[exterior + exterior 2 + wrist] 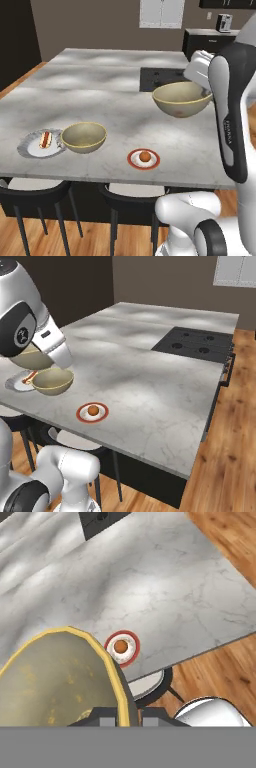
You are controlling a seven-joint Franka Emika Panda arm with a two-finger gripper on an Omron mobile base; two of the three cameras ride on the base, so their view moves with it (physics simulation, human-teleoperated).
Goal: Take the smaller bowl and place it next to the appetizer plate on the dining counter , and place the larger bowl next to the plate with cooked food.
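Your pincer (pixel 120 718) is clenched on the rim of the larger tan, yellow-rimmed bowl (pixel 181 99), which you hold in the air above the grey marble table (pixel 115 110), beyond the small red-rimmed plate with a brown ball of food (pixel 144 158). Left of that plate, the smaller tan bowl (pixel 83 137) sits touching the grey plate with a hot dog (pixel 41 143).

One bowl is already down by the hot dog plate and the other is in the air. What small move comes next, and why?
Probably carry the held bowl toward the red-rimmed plate and lower it onto bare counter beside it. The gripper pinches its rim, it hangs above the counter, and the other bowl already sits by the hot dog plate.
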